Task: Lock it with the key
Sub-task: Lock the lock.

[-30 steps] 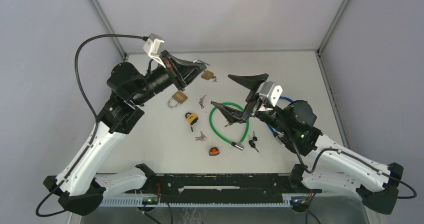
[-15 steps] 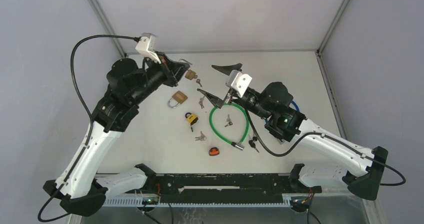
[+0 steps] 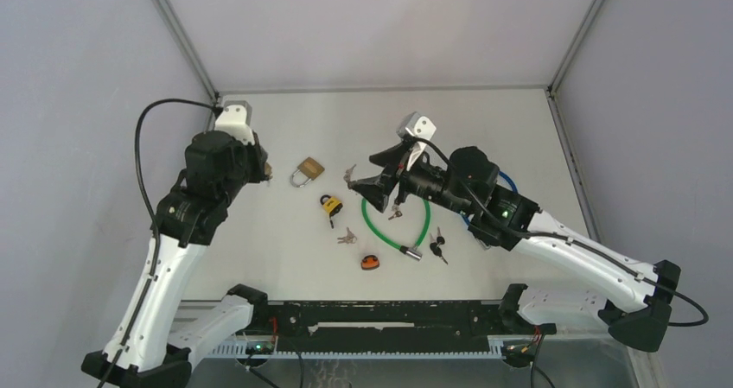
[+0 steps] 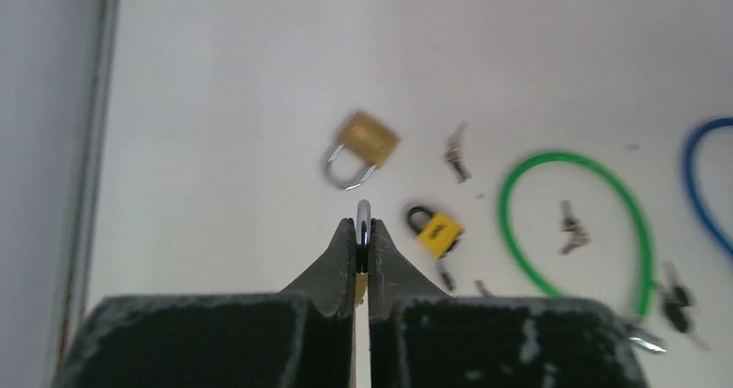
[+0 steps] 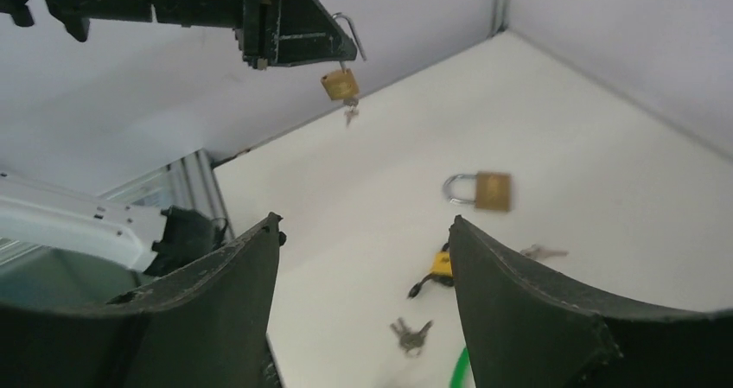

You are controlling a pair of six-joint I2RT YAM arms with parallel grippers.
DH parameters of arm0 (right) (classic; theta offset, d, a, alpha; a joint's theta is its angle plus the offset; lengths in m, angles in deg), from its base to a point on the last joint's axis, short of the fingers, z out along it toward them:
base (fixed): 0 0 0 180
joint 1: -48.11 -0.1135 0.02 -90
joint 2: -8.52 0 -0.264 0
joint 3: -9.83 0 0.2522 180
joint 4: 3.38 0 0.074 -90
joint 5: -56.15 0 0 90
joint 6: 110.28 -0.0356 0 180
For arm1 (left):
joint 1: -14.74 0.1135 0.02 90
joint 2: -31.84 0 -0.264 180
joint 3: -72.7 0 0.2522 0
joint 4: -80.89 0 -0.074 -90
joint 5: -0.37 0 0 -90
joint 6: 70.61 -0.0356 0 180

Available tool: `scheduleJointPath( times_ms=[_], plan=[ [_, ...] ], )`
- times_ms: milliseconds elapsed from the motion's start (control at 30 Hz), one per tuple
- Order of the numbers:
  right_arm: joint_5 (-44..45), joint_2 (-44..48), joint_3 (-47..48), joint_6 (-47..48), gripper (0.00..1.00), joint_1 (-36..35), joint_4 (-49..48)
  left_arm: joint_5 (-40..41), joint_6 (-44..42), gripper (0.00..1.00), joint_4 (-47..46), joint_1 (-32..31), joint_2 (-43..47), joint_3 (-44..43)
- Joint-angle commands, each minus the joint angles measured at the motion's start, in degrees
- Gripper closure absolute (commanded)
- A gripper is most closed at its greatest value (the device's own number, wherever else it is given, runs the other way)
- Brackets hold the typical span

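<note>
The left jaws are pinched shut on the shackle of a small brass padlock [image 5: 339, 84], now lifted off the surface [image 3: 285, 232] and drawn back to the left. What seems to be its key [image 5: 350, 112] dangles below, blurred. The right jaws, wide but narrowing and empty, have swung round to face it, so turning the key looks next.

A white, evenly lit table [image 3: 519, 120] is enclosed by plain grey walls [image 3: 380, 25] at 9, 12 and 3 o'clock, with metal posts [image 3: 177, 29] at 11 and 1 and a black rail [image 3: 389, 314] at 6.
</note>
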Motion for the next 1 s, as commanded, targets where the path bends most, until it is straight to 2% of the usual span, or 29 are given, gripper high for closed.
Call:
scheduleJointPath(
  times_ms=[0,67,133,233,300,433,467,500,633,767,900,967],
  plan=[
    [0.05,2.02,-2.92,-8.88,0.23,-4.21,5.09,3.44,-14.82,1.00,-5.58,3.73,8.10,8.53],
    [0.41,2.89,-5.56,-8.34,0.23,-6.93,4.90,0.28,-16.55,1.00,-3.60,3.75,11.87,8.65],
    [-0.83,4.01,-9.37,-10.15,0.23,-8.40,1.77,-5.59,-11.87,1.00,1.08,3.70,13.70,5.88],
    [-2.49,6.36,-15.59,-12.47,0.23,-10.78,-7.04,-14.23,-4.53,1.00,6.04,3.49,13.97,1.25],
    [-2.41,8.13,-19.69,-9.40,0.22,-14.06,-14.14,-19.61,-3.35,1.00,6.38,3.48,14.75,0.34],
    [-2.29,6.72,-21.85,-3.80,0.14,-17.28,-24.57,-25.81,-0.69,1.00,6.27,3.47,15.24,-1.25],
    [-2.45,5.32,-21.86,-3.53,0.04,-17.39,-27.25,-27.85,0.56,1.00,6.13,3.48,15.07,-2.06],
    [-2.50,3.86,-21.88,-3.23,0.01,-17.44,-30.03,-30.30,1.67,1.00,5.53,3.47,15.11,-2.43],
    [-2.15,-2.05,-20.79,0.16,0.01,-17.38,-41.89,-37.52,4.94,1.00,3.56,3.42,15.70,-3.45],
    [-0.55,-8.45,-11.43,6.92,0.01,-17.37,-37.38,-36.69,6.39,1.00,3.95,3.42,16.58,-2.41],
    [-0.66,-13.97,-7.25,12.27,0.01,-17.10,-38.94,-39.02,9.03,1.00,-0.21,3.20,18.28,0.62],
    [-2.93,-14.81,-5.53,12.01,0.02,-15.77,-38.33,-39.59,8.40,1.00,-0.89,3.11,18.79,0.13]
  ],
)
